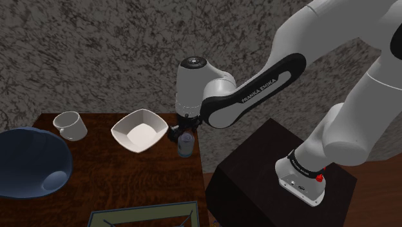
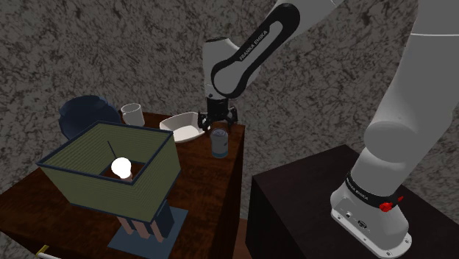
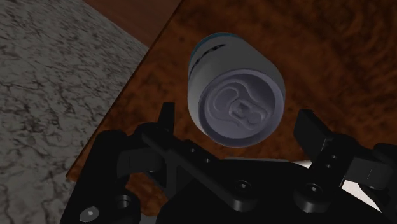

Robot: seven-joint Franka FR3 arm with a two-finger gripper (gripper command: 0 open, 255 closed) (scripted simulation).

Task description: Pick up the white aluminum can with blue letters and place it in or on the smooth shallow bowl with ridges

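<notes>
Starting with the shoulder view: spotting the black gripper (image 1: 183, 133) hanging fingers-down directly over the pale grey can (image 1: 185, 146). Finding that can upright on the dark wooden table (image 1: 129, 180), close to the table edge nearest the stand (image 1: 270, 174) and just beside the white bowl (image 1: 136, 131), on the bowl's right in this view. Picking out, further left, a white mug (image 1: 69, 125) and a big blue bowl (image 1: 26, 161) at the picture's left edge.

Switching to the second exterior view: catching the gripper (image 2: 219, 126) right on top of the can (image 2: 218, 143); touching or apart, impossible to tell from here. Noting the white bowl (image 2: 184, 125) just left of the can, with the mug (image 2: 132, 113) and blue bowl (image 2: 82, 114) beyond. Up front, passing a green lampshade (image 2: 110, 165) with a glowing bulb (image 2: 121, 168).

Dropping into the wrist view: staring straight down at the can (image 3: 236, 109), lid and pull tab plain to see. Reading the gripper (image 3: 238, 127) as spread wide, fingers (image 3: 167, 124) standing on either side of the can with a gap on both sides, clasping nothing. Seeing brown table (image 3: 331, 51) under the can and a grey mottled surface (image 3: 51, 83) past the table's edge.
</notes>
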